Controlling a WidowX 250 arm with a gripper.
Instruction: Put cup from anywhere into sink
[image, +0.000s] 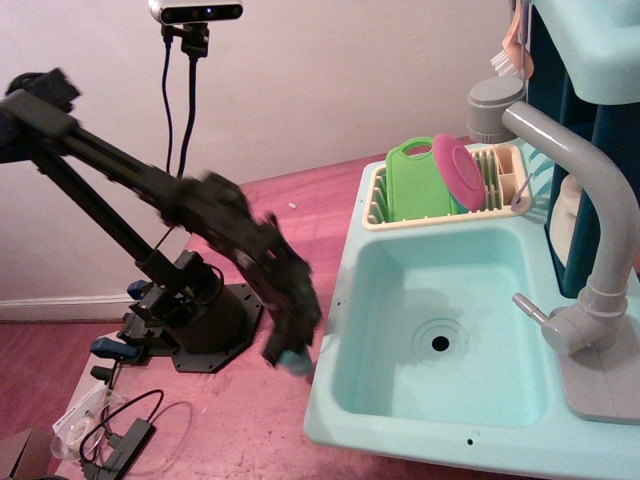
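The cup (294, 361) shows only as a small teal blur at the tip of the gripper (285, 355), raised just off the red tabletop (230, 430) and close beside the sink's (345, 290) left outer wall, not inside the basin. The gripper seems pinched on the cup, though motion blur hides the jaws. Behind the sink, a beige rack (375, 212) holds a green board (415, 180) and pink plate (458, 172).
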